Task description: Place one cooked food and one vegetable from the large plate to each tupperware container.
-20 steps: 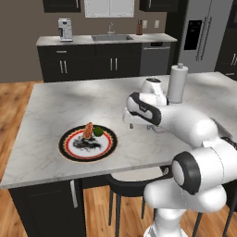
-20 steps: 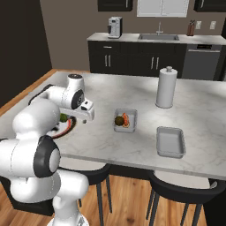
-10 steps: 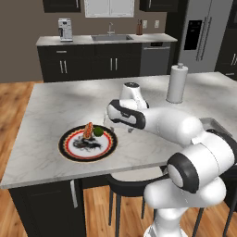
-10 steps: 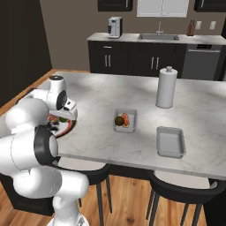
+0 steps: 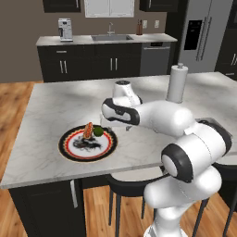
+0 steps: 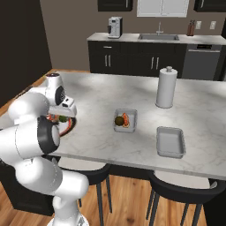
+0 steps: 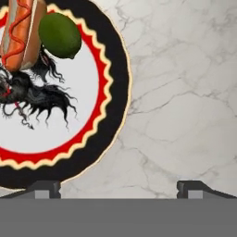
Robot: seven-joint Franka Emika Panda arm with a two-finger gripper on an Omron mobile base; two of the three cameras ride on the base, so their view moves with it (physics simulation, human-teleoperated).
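Note:
The large plate [image 5: 74, 149] lies on the counter's left part, with a hot dog [image 7: 21, 32] and a green round vegetable [image 7: 59, 34] on its far side. My gripper [image 7: 119, 190] hangs open over the plate's right rim and the marble beside it, with nothing between its fingertips [image 7: 44, 189]. From the left base view the gripper [image 5: 112, 127] hovers just right of the green vegetable [image 5: 98, 131]. One tupperware container [image 6: 130, 128] holds a dark round vegetable [image 6: 118, 120] and a reddish food [image 6: 126, 119]. The other tupperware container [image 6: 170, 141] is bare inside.
A white paper-towel roll [image 6: 166, 87] stands upright behind the two containers. Black stools [image 6: 176, 194] are tucked under the counter's near edge. My arm [image 5: 157, 115] stretches across the middle of the marble counter [image 5: 46, 106].
The arm has swung left, away from the containers, and the open gripper now hangs at the plate's right rim. The food has not moved.

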